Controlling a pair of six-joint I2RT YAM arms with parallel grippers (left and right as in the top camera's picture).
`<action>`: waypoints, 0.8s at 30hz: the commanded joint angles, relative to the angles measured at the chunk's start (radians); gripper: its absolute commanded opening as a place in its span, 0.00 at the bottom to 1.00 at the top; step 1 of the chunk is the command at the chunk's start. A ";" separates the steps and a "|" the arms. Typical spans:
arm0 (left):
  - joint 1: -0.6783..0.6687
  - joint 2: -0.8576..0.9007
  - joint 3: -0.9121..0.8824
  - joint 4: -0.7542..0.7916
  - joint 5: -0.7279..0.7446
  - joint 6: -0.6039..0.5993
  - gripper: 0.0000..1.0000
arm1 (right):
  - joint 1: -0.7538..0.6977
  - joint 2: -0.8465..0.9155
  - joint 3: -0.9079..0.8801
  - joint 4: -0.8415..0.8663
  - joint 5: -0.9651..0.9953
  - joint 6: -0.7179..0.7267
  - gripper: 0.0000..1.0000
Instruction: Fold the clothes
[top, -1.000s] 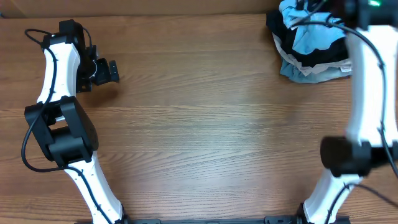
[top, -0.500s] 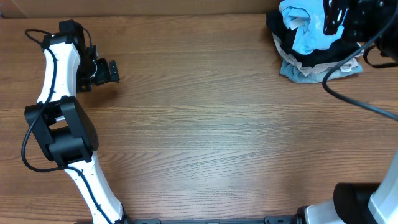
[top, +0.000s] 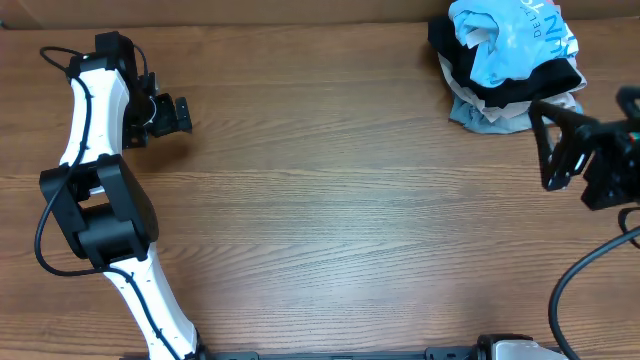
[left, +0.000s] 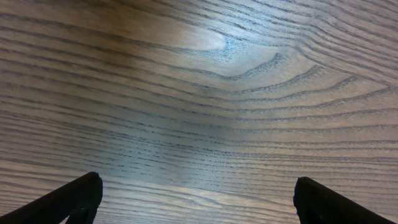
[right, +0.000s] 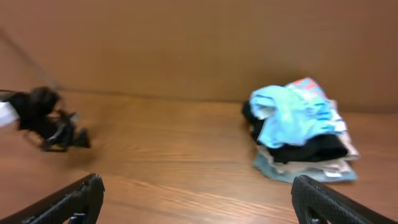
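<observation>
The sky-blue T-shirt (top: 505, 40) with darker blue print lies crumpled on top of a pile of clothes at the table's far right corner; it also shows in the right wrist view (right: 289, 115). My right gripper (top: 556, 148) is open and empty, raised above the table in front of the pile, apart from it. Its two fingertips frame the bottom of the right wrist view (right: 199, 199). My left gripper (top: 182, 114) is open and empty at the far left, close above bare wood (left: 199, 199).
Under the T-shirt lie a black garment (top: 520, 85) and folded beige and grey-blue garments (top: 490, 115). A brown wall (right: 186, 43) runs along the table's far edge. The left arm's base (top: 222, 353) stands at the left front.
My right arm has pulled back from over the pile toward the front right, uncovering the T-shirt. The T-shirt stays on the pile. The left arm has not moved.
</observation>
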 joint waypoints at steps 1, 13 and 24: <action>-0.008 0.011 -0.002 0.000 0.007 0.012 1.00 | -0.002 0.026 0.000 -0.002 -0.073 0.004 1.00; -0.008 0.011 -0.002 0.000 0.007 0.012 1.00 | -0.002 0.028 -0.001 -0.002 0.073 0.003 1.00; -0.008 0.011 -0.002 0.000 0.007 0.012 1.00 | -0.003 -0.067 -0.242 0.173 0.182 -0.004 1.00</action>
